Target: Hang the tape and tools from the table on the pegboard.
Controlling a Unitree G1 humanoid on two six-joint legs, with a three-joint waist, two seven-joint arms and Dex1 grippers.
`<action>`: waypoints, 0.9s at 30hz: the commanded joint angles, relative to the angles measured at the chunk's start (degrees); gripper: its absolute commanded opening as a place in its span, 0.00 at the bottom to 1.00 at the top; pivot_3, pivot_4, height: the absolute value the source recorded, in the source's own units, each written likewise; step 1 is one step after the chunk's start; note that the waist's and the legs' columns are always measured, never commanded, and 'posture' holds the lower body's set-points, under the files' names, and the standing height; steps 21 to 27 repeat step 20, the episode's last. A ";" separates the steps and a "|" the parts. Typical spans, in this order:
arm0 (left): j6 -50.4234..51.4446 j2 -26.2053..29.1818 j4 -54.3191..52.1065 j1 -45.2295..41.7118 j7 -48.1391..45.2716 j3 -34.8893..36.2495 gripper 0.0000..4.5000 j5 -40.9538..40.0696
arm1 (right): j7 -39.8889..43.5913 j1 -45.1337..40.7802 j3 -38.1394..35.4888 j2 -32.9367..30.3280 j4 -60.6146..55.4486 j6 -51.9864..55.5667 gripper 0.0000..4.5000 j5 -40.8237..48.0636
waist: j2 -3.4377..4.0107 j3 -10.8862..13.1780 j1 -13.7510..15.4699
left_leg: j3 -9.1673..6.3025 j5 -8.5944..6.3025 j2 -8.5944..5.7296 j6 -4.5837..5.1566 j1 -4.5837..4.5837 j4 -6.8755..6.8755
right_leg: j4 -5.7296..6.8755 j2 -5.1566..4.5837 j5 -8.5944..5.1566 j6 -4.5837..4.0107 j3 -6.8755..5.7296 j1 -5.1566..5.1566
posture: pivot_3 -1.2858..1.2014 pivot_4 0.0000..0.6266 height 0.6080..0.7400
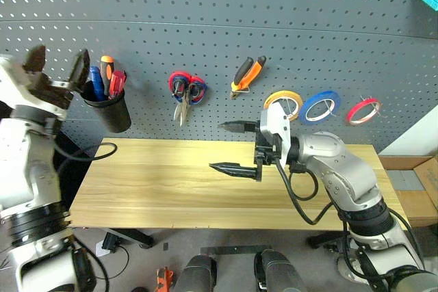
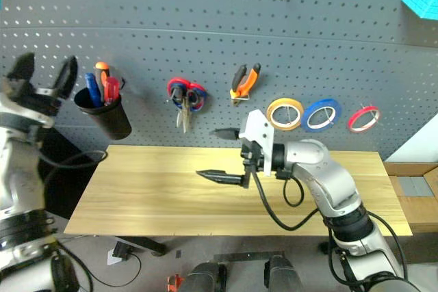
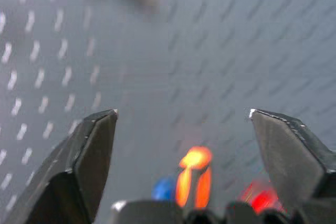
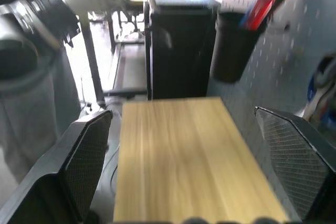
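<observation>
Here the blue-handled screwdriver (image 1: 95,83) sits beside the spread left pincer (image 1: 60,66).

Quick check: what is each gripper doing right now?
Left gripper: open, empty, up by the black cup on the pegboard.
Right gripper: open, empty, over the table.

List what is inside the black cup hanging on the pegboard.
Standing in the black cup: a blue-handled screwdriver, an orange-handled screwdriver and a red-handled screwdriver. Their shafts and tips are hidden by the cup's wall.
</observation>
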 commanded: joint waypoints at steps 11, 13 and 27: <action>4.88 -9.60 -5.87 21.28 2.07 -12.62 0.95 7.07 | -12.53 12.93 -7.89 0.99 11.81 -3.00 1.00 -4.78 | 0.00 -0.62 0.76 | 0.03 0.01 0.03 0.02 0.42 0.03 | 0.01 0.04 -0.03 -0.03 0.05 0.38 | 0.51 0.19 1.00; 3.72 -10.96 -3.60 21.85 1.92 -14.03 0.95 8.96 | -14.57 14.40 -9.81 1.39 15.38 -4.71 1.00 -5.93 | 0.05 -0.81 0.65 | 0.12 0.01 0.01 0.02 0.42 0.01 | 0.03 0.05 -0.03 -0.03 0.09 0.39 | 0.51 0.19 1.00; -0.37 -12.70 5.11 22.19 2.71 -15.20 0.95 14.34 | -15.27 18.30 -13.94 -1.77 22.85 -11.07 1.00 -9.51 | 0.17 -1.02 0.26 | 0.25 0.01 0.05 0.02 0.41 -0.06 | 0.04 0.13 -0.03 -0.03 0.17 0.32 | 0.51 0.15 1.00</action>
